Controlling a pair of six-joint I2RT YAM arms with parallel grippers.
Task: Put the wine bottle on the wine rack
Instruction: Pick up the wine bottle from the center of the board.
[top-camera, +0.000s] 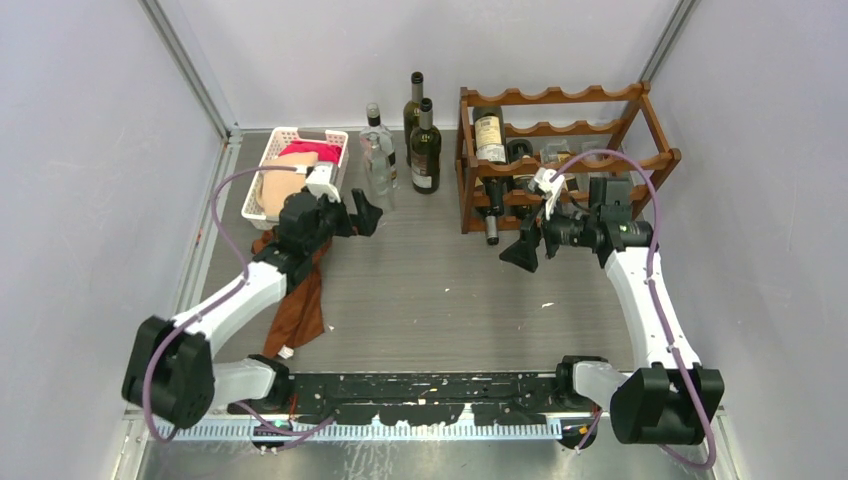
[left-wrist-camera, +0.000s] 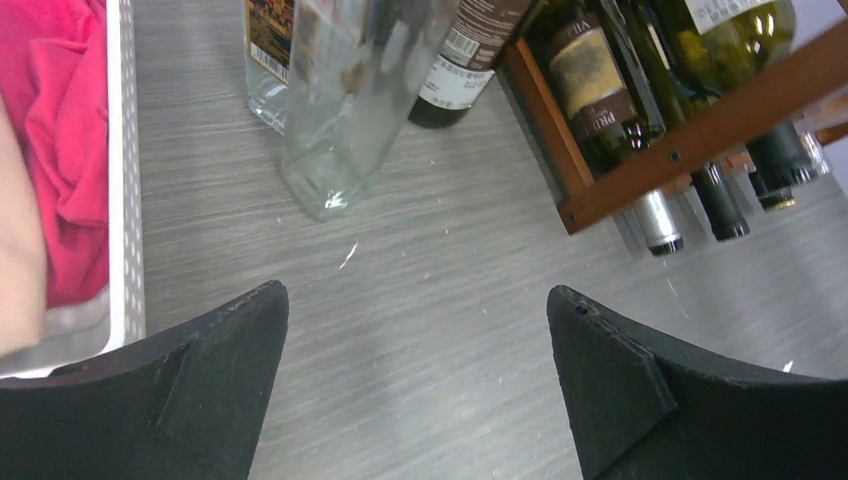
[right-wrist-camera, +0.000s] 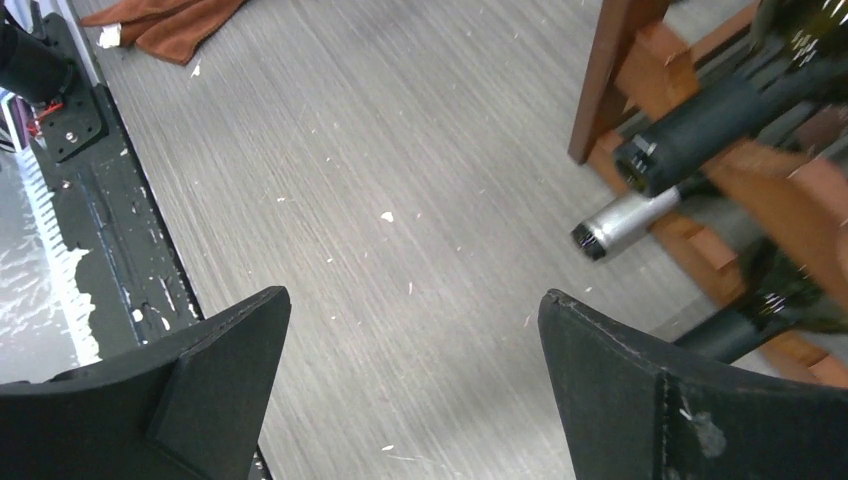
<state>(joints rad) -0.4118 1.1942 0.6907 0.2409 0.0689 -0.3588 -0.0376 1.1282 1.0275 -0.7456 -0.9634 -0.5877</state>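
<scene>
Hanging low over the table (top-camera: 430, 290), left gripper (top-camera: 362, 212) spread wide, empty. Just ahead of its tips: clear bottle (left-wrist-camera: 340, 120), upright, dark bottle (left-wrist-camera: 470, 60) behind that, basket (left-wrist-camera: 125, 200) off to its left. Right gripper (top-camera: 522, 252) likewise gaping, holding nothing. Rack (top-camera: 550, 97) just beside its right finger, bottles (top-camera: 489, 135) lying in the tiers, silver-capped neck (right-wrist-camera: 625, 222) and black-capped neck (right-wrist-camera: 720, 110) poking out toward the gripper. Possibly the wine bottle among these; too alike to tell which.
</scene>
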